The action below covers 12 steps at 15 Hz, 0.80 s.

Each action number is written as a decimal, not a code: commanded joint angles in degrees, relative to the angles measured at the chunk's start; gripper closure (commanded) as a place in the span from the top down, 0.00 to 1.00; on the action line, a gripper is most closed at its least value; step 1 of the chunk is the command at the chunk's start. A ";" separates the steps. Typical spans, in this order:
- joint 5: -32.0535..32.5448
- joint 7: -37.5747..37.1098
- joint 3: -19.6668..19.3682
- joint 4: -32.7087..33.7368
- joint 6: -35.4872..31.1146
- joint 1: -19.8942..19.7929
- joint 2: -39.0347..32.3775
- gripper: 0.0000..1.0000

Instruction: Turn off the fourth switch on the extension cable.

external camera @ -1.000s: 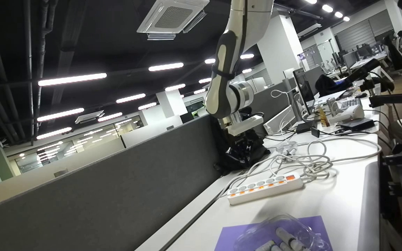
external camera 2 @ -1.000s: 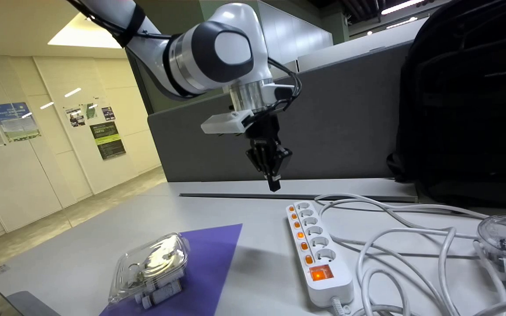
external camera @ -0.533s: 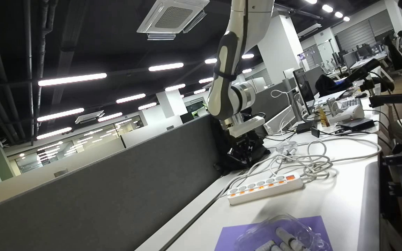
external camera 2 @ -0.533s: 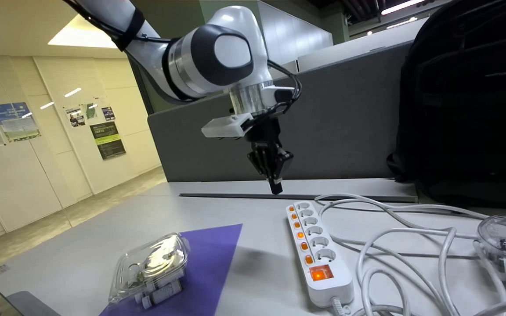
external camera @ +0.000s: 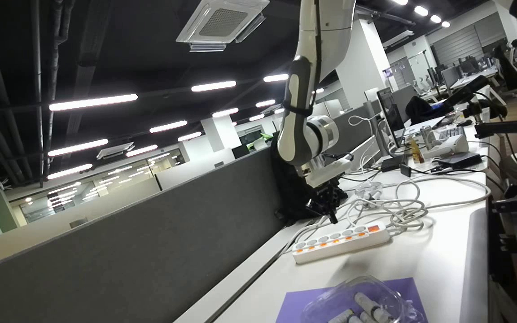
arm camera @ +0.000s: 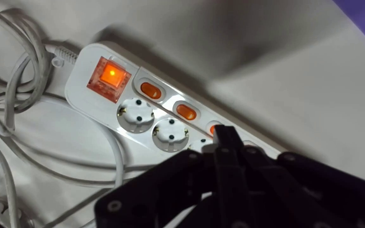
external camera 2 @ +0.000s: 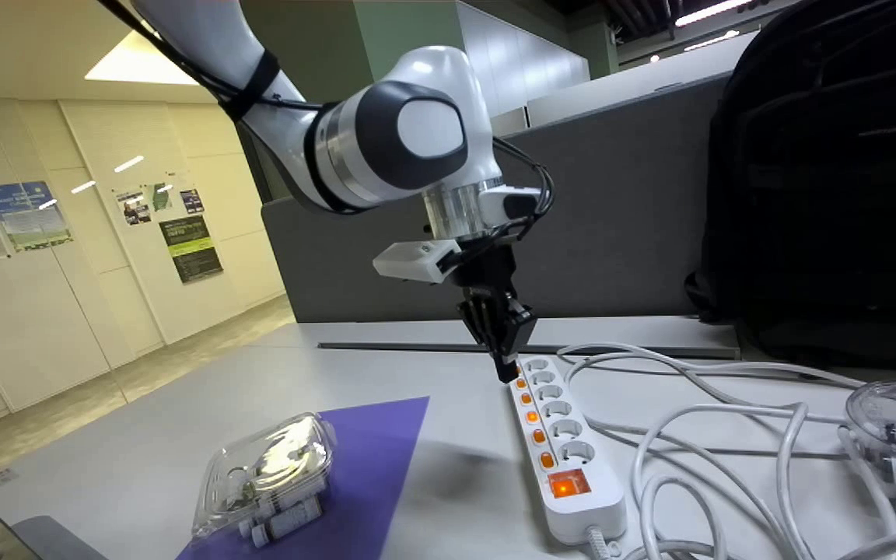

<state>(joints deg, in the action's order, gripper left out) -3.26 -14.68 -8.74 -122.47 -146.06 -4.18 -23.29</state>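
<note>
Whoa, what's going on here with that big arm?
A robot arm hangs over a desk. Its claw is shut, apparently holding nothing, and hovers seemingly just above a white power strip. The job is to turn off the fourth switch. If that is counted from the end away from the cord, it glows brightly, so it doesn't look turned off yet.
</note>
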 commanded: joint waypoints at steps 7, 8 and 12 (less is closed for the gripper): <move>-1.34 -3.41 -1.28 2.30 -2.52 0.08 -4.95 0.00; -1.67 -3.28 -1.15 2.56 -2.60 -0.01 -5.25 0.00; -4.03 -2.81 -0.43 3.28 -4.20 -0.44 -6.04 0.00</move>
<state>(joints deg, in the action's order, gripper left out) -5.79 -16.26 -9.77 -120.86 -149.66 -4.21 -28.40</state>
